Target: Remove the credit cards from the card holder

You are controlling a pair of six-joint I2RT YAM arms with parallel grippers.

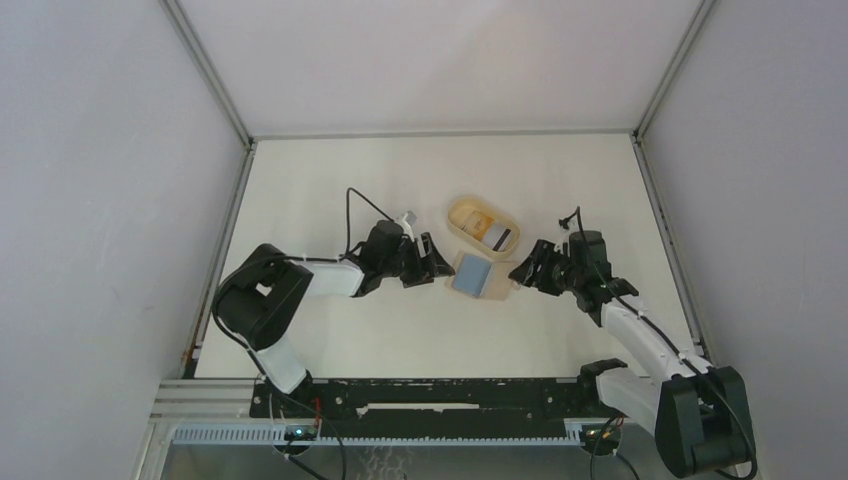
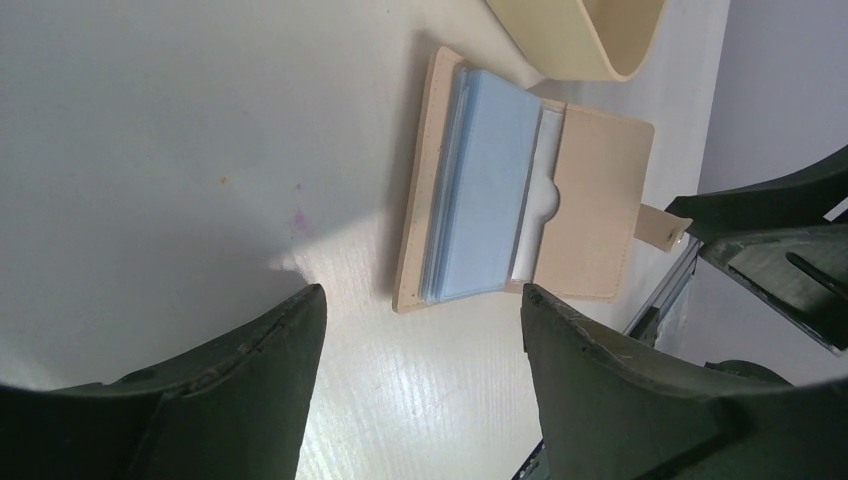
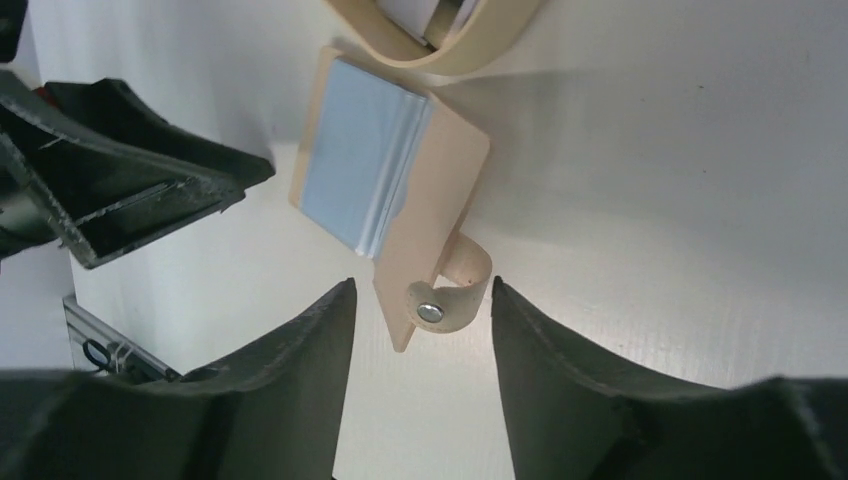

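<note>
The tan card holder (image 1: 474, 274) lies open on the table between both grippers. A stack of blue-grey plastic card sleeves shows inside it, beside the tan flap (image 2: 600, 200). Its snap tab (image 3: 445, 300) curls up between the fingertips of my right gripper (image 3: 421, 287), whose jaws stand apart and clamp nothing. My left gripper (image 2: 422, 292) is open just short of the holder's left edge, empty. A credit card (image 1: 498, 236), pale with a dark stripe, lies in the oval tray.
The oval tan tray (image 1: 462, 212) with a raised rim sits just behind the holder, touching or nearly touching its far corner. White enclosure walls stand at the back and sides. The two grippers face each other closely across the holder.
</note>
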